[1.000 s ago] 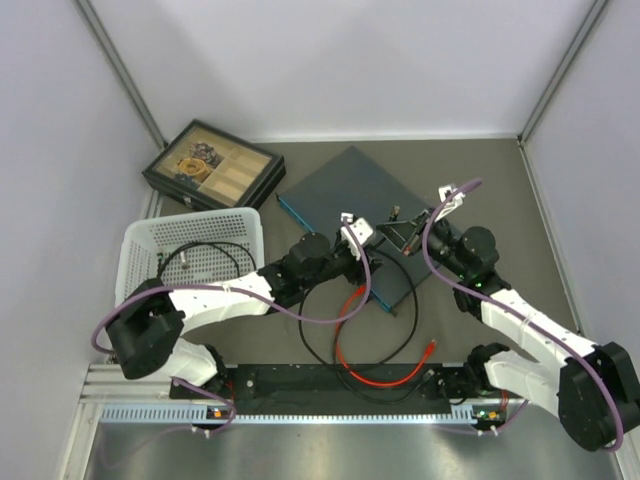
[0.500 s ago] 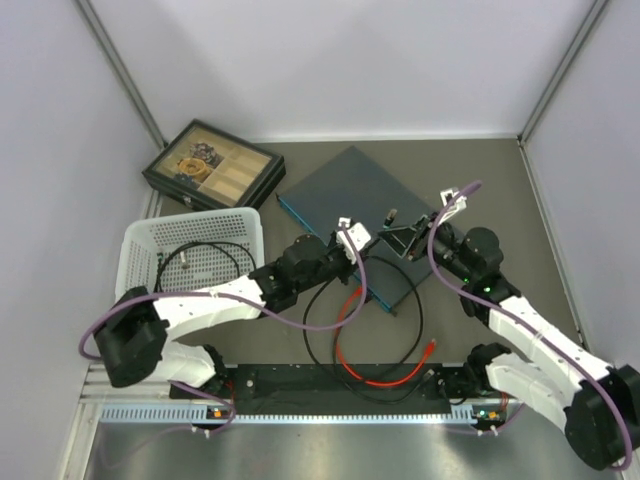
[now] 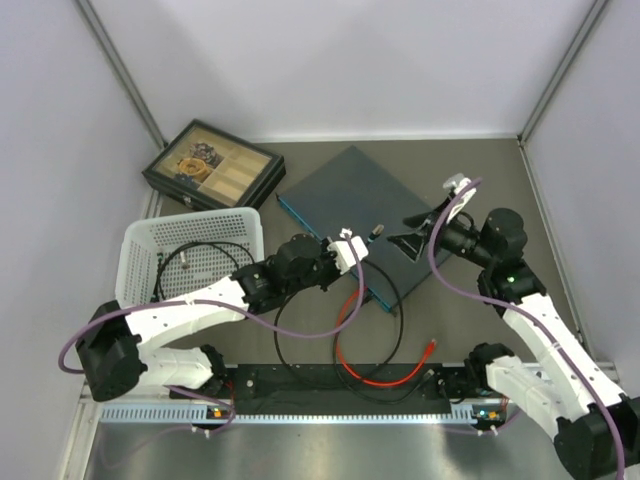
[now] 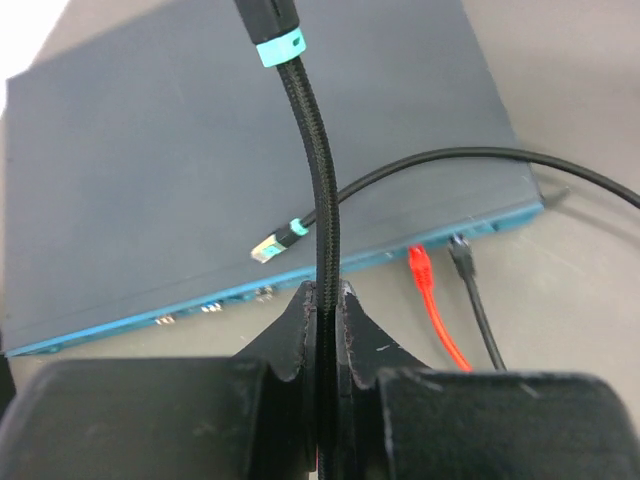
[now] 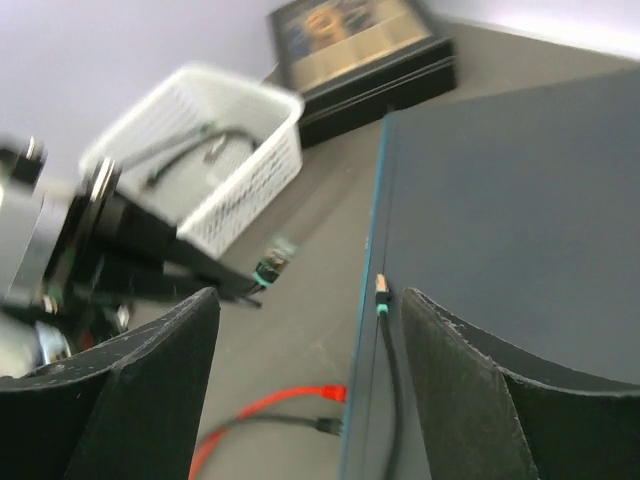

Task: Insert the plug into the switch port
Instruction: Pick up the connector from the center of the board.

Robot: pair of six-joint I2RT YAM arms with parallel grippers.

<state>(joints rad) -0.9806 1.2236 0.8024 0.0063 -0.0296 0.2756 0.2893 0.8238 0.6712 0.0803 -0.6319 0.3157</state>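
The switch is a flat dark blue-grey box with a teal edge that carries small ports. My left gripper is shut on a black braided cable, a little short of that edge. The cable's plug, ringed by a teal band, sticks out beyond the fingers, above the switch top. From above, the left gripper hangs at the switch's near edge. My right gripper stands open over the switch's right corner, holding nothing. A second teal-banded plug lies loose on the switch top.
A red cable and a thin black cable reach the teal edge at its right end. A white basket stands to the left, and a black compartmented tray box at the back left. Cable loops lie in front.
The left gripper has shut on the black cable and drawn it leftward. The right gripper has opened, let the cable go and pulled back to the right.
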